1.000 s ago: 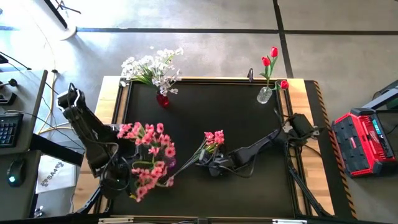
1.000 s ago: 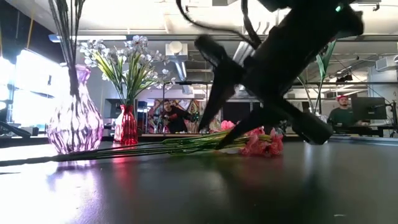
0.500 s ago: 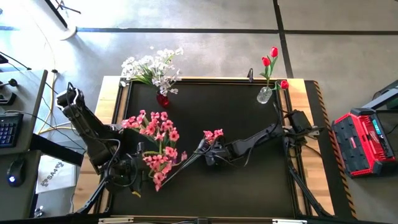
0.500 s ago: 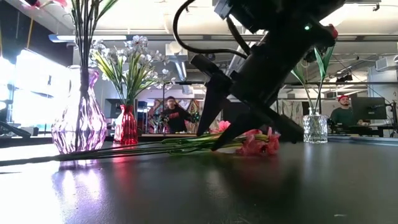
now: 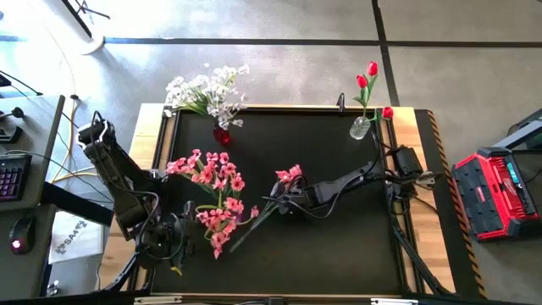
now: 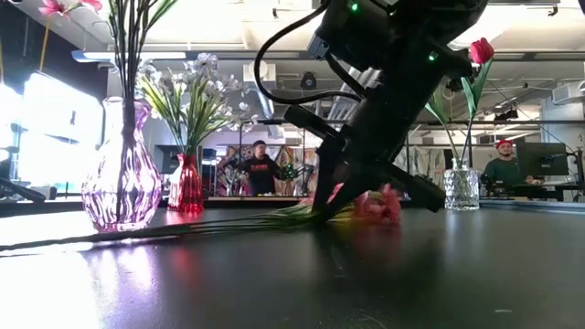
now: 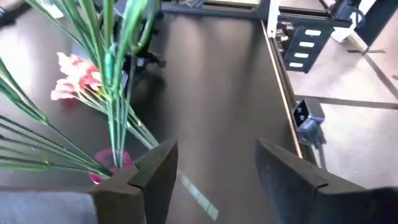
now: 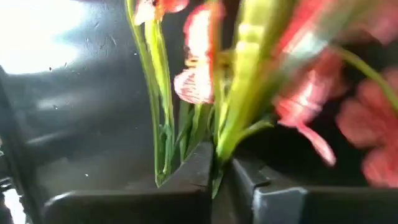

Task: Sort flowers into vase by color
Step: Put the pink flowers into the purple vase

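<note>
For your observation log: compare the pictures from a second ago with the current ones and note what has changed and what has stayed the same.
The right gripper has slid along the lying pink spray toward its blossoms and is now shut on its stems. The pink bunch in the pink vase, which leaned over near the left gripper, now stands more upright. The white flowers and red tulips stayed put.

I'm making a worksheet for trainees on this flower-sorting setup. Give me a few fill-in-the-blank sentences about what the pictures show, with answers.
1. The white flowers stand in a small ____ vase.
2. The right gripper has its jaws shut on a loose spray with ____ blossoms, its stem lying on the black table.
3. The red tulips stand in a ____ glass vase at the table's far right corner.
4. The left gripper hangs beside the pink vase with jaws ____.

Answers: red; pink; clear; open
</note>
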Tool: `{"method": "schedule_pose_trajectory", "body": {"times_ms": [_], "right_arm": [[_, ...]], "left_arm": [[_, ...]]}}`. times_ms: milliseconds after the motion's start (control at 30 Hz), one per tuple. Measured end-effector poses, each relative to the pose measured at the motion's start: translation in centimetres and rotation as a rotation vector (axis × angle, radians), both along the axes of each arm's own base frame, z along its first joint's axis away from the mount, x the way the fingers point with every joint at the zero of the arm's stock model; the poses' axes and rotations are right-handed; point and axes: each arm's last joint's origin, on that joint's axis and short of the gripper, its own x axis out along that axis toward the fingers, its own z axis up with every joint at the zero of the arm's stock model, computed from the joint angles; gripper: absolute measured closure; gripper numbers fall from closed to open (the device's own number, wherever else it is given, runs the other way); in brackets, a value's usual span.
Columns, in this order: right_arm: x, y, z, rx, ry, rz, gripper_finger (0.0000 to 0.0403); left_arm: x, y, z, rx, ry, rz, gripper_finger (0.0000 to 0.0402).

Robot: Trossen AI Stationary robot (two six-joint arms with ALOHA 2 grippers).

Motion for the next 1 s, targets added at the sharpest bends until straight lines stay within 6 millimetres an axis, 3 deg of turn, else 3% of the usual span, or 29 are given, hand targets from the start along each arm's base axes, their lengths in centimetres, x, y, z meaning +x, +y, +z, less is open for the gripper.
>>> {"method": "schedule_pose_trajectory", "body": {"times_ms": [67, 300, 567, 767, 1000], "right_arm": [[0.0, -0.1, -0.1, -0.031, 0.015, 0.032, 0.0394], [-0.7, 1.4, 1.4, -0.168, 0.006, 0.120, 0.0399], [-3.3, 5.0, 8.5, -0.595, -0.135, 0.209, 0.0402], [-4.8, 5.4, 12.7, -0.843, -0.130, 0.370, 0.0402], [-4.9, 5.4, 17.0, -1.093, -0.194, 0.500, 0.0402]], "left_arm": [[-0.1, -0.1, 0.3, -0.026, 0.013, -0.005, 0.0205], [-0.1, -0.3, 0.5, -0.093, 0.040, -0.017, 0.0216], [-0.2, -0.4, 0.4, -0.158, 0.052, 0.003, 0.0232], [0.2, 0.0, 0.4, -0.192, 0.044, 0.054, 0.0241], [0.3, -0.1, 0.6, -0.271, 0.010, 0.114, 0.0250]]}}
